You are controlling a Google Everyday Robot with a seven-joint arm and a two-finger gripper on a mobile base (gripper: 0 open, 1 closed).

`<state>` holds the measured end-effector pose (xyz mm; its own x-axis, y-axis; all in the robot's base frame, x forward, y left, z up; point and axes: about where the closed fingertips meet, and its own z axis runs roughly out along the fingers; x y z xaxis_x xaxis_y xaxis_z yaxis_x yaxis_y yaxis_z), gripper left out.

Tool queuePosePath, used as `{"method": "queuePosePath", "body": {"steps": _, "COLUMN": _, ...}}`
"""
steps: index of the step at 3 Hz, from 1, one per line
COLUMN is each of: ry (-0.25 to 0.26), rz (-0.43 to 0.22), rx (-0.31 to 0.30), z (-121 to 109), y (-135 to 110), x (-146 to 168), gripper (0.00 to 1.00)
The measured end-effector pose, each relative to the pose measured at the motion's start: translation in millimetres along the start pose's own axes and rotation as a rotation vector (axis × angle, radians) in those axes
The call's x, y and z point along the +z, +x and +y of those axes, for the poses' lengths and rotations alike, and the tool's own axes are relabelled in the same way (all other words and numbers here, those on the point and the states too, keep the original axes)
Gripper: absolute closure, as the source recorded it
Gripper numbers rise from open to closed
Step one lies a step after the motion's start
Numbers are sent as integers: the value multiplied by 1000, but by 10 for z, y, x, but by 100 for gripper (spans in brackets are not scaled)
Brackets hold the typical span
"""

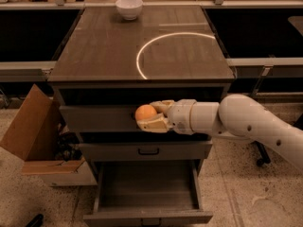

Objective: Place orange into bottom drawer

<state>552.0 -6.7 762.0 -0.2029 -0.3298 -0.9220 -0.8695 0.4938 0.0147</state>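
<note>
Risk begins on the left: the open brown cardboard box point(33, 136) stands on the floor just beside the cabinet, and a fruit that bounced out sideways could land in it or on the floor. The small round orange point(144, 111) is held in the air in front of the shut top drawer, well above the pulled-out grey-brown wood-grain bottom drawer point(147, 190). Let go from this height, I judge it would drop hard, perhaps strike the middle drawer's black handle point(148, 151) or the open drawer's front edge, and roll away. The cream two-finger end effector point(147, 116) is clamped on the orange, one finger above and one beneath. The fruit sits out toward the fingertips, so a jolt on the way down might loosen it. The thick white arm point(246, 122) reaching in from the right could clip the middle drawer front if it descends without first drawing outward.

Containers, in the same order: the cardboard box's inside is dark, and I cannot tell what it holds. The small white bowl point(129, 7) sits at the far edge of the dark wood-grain table point(94, 56), its contents hidden. The bottom drawer shows only its bare flat floor.
</note>
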Motion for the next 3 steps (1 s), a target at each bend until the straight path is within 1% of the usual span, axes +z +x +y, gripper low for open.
{"method": "queuePosePath", "body": {"steps": 1, "ry": -36, "rz": 40, "rx": -13, "z": 61, "y": 241, "x": 118, "gripper": 100}}
{"method": "queuePosePath", "body": {"steps": 2, "ry": -94, "rz": 91, "rx": -10, "z": 196, "y": 692, "x": 297, "gripper": 100}}
{"method": "queuePosePath", "body": {"steps": 3, "ry": -148, "rz": 119, "rx": 36, "z": 384, "y": 1302, "x": 529, "gripper": 100}}
